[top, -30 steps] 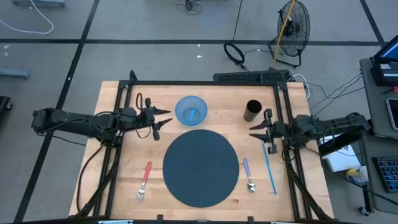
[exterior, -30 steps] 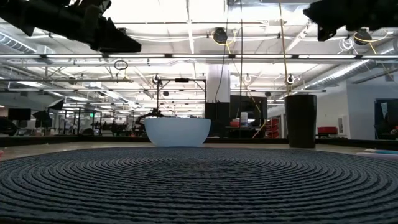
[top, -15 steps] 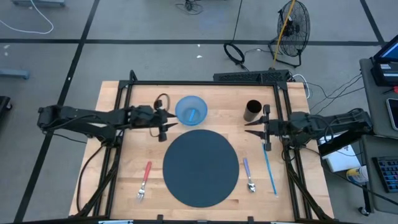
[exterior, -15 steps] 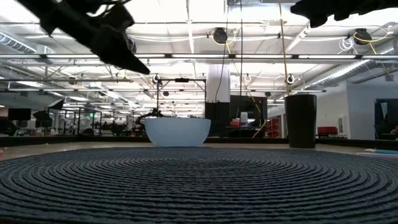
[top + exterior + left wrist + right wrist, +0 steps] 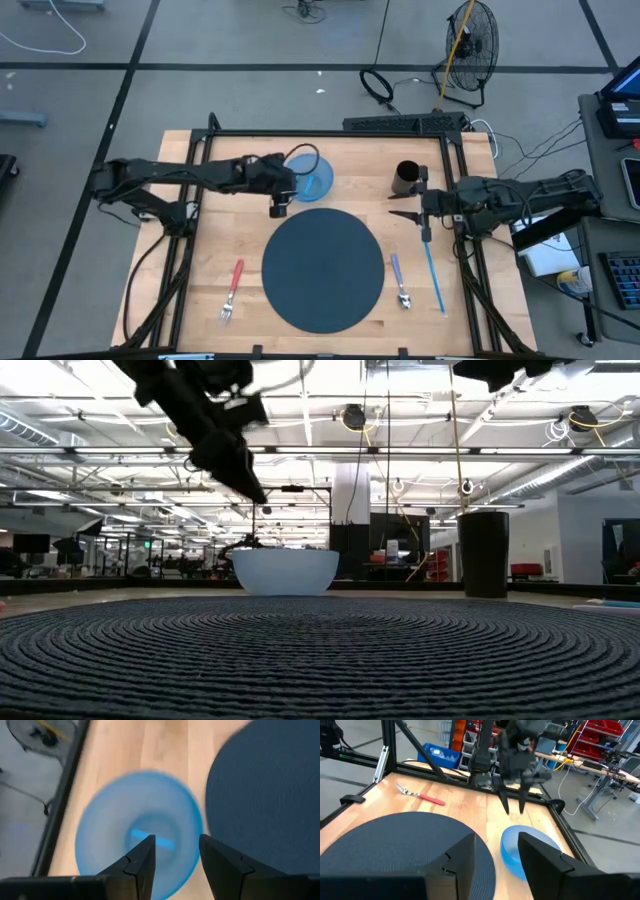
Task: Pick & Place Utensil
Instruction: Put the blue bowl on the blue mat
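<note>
In the high view, the left gripper (image 5: 279, 203) sits just left of the picture's center, at the lower left edge of the light blue bowl (image 5: 312, 178), fingers pointing right and down at the table. Its fingers are spread apart and hold nothing; the left wrist view confirms this, showing the two dark fingers (image 5: 141, 861) parted over the bowl (image 5: 120, 835), with a blue item lying in the bowl's bottom that cannot be identified. The right gripper (image 5: 400, 213) is at center right of the high view, reaching in from the right edge, just below the black cup (image 5: 406, 178) and right of the round dark placemat (image 5: 323, 268). Its fingers are likewise parted and empty, as the right wrist view shows (image 5: 495, 852). The utensils all lie on the wooden table (image 5: 200, 290): a red-handled fork (image 5: 232, 290) at lower left of the placemat, a purple-handled spoon (image 5: 399, 281) just right of the placemat at lower right, and a blue-handled utensil (image 5: 435, 275) farther right, running beneath the right gripper. In the low view, the bowl (image 5: 285, 572) stands at center and the cup (image 5: 484, 553) toward the right.
</note>
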`<state>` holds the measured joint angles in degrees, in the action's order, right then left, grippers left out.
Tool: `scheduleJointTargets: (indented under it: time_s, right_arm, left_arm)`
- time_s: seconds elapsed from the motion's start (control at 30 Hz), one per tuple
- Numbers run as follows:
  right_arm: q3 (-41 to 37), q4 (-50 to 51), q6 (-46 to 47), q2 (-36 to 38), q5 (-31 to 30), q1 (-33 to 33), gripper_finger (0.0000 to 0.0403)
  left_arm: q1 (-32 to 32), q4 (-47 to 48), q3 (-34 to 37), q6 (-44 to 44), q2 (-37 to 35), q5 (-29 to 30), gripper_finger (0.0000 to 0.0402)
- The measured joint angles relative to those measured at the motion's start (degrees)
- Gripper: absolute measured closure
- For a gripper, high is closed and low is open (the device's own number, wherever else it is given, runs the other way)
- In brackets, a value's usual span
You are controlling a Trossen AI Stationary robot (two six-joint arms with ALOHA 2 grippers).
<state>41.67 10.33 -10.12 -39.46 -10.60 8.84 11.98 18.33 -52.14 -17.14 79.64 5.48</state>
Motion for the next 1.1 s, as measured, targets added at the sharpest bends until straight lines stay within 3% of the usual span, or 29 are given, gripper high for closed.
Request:
scheduleJointTargets:
  time_s: [0.27, 0.77, 1.1]
  right_arm:
    - [0.9, 2.9, -0.6, -1.2, 0.3, 0.0, 0.0227]
    - [0.9, 2.8, -0.5, -1.2, 0.4, 0.0, 0.0230]
    - [0.9, 2.8, 0.4, -1.2, 0.4, 0.0, 0.0235]
  left_arm:
    - [1.0, 2.4, -1.7, -4.6, 6.7, -2.2, 0.0243]
    - [2.3, 0.9, -1.9, -6.3, 10.1, -8.1, 0.0243]
    - [3.0, 1.3, -1.7, -6.4, 14.4, -7.6, 0.0243]
